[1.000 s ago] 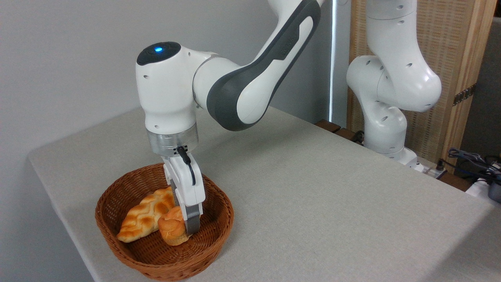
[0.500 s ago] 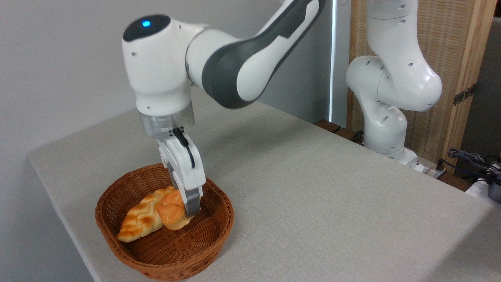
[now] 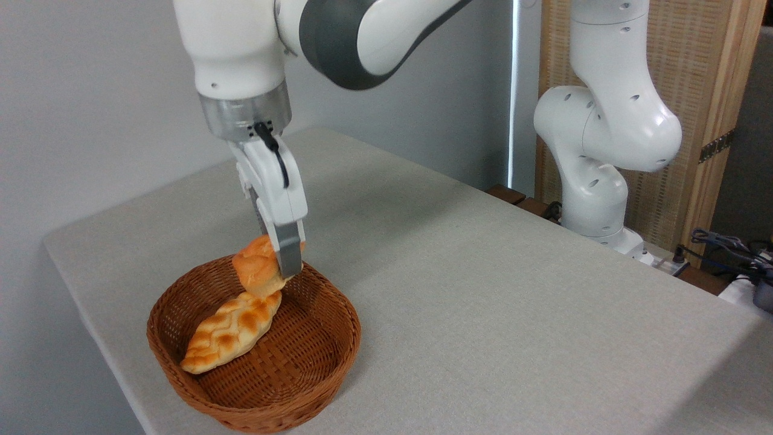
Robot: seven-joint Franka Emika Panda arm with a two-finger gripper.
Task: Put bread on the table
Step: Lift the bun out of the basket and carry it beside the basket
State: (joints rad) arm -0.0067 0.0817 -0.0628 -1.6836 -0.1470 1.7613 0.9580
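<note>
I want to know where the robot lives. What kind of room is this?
Probably a robot lab, not a kitchen: the white robot arm is mounted beside a plain grey-beige cloth-covered table, with loose dark cables nearby.

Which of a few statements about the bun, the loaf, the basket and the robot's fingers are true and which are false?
1. The fingers grip the round bun. True.
2. The bun rests on the table. False: it hangs above the wicker basket.
3. The braided loaf lies inside the basket. True.
4. The basket stands at the table's right end. False: it stands at the near left.
</note>
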